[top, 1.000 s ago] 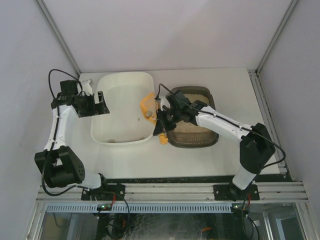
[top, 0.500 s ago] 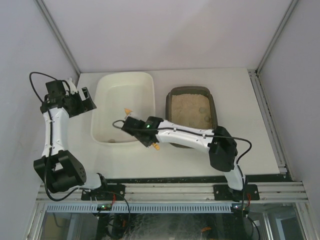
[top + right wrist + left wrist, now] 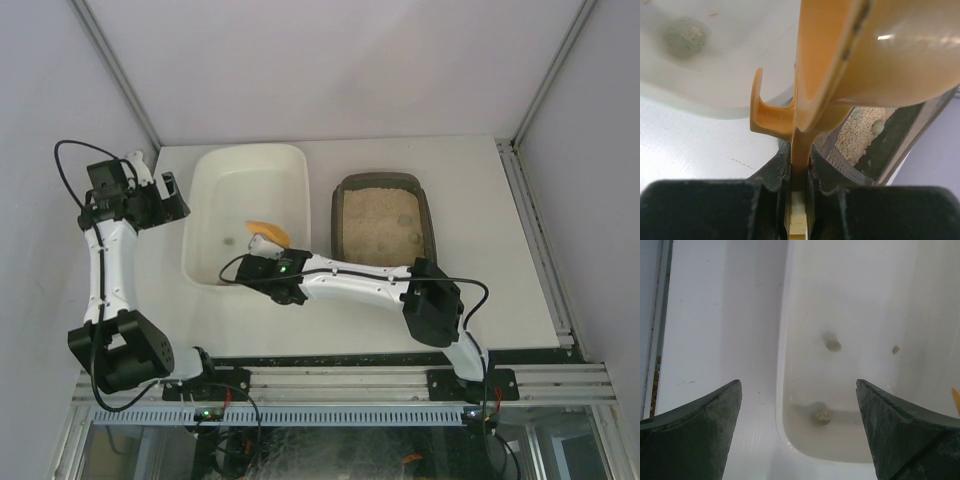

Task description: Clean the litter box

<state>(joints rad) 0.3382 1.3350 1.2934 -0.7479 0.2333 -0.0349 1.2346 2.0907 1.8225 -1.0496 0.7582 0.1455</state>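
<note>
The litter box (image 3: pixel 383 226), a dark tray of beige litter, sits at centre right, and its corner shows in the right wrist view (image 3: pixel 890 150). A few clumps (image 3: pixel 407 219) lie in the litter. My right gripper (image 3: pixel 272 268) (image 3: pixel 800 167) is shut on the handle of an orange scoop (image 3: pixel 268 231) (image 3: pixel 865 55), whose head hangs tilted over the white tub (image 3: pixel 205 270). My left gripper (image 3: pixel 172 203) (image 3: pixel 798 385) is open, empty, just left of the tub's rim (image 3: pixel 781 390).
Three clumps (image 3: pixel 821 416) (image 3: pixel 832 345) (image 3: pixel 895 349) lie on the tub floor, and one clump (image 3: pixel 686 34) shows beside the scoop. The right arm stretches across the table in front of the litter box. Grey walls enclose the table on three sides.
My right arm has swung left from the litter box, carrying the scoop over the white tub. The left gripper has drawn back left, off the tub's rim.
</note>
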